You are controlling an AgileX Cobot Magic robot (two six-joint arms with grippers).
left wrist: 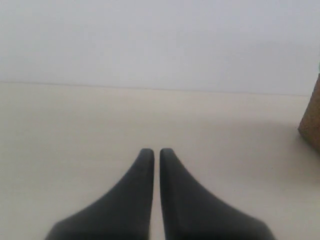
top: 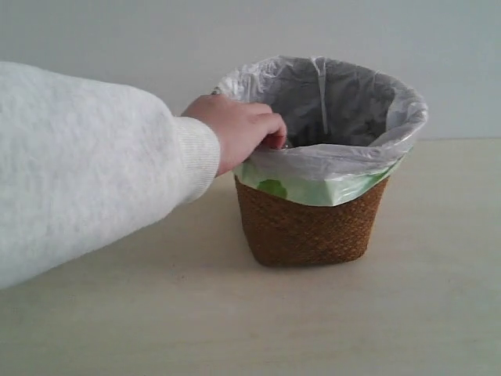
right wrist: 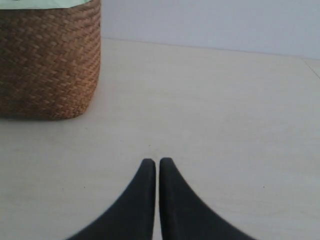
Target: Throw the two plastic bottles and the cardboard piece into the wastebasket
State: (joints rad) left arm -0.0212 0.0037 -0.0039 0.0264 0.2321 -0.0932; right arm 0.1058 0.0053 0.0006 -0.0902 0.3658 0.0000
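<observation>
The wastebasket, brown woven with a white and light-green bag liner, stands at the middle of the table; its woven wall fills a corner of the right wrist view and an edge shows in the left wrist view. A person's hand in a white sleeve reaches over its rim, fingers curled on something small I cannot make out. Both bottles and the cardboard piece are out of view. My left gripper and right gripper rest shut over bare tabletop, holding nothing.
The person's arm spans the left half of the exterior view. A pale wooden table stretches around the basket, with a plain grey wall behind.
</observation>
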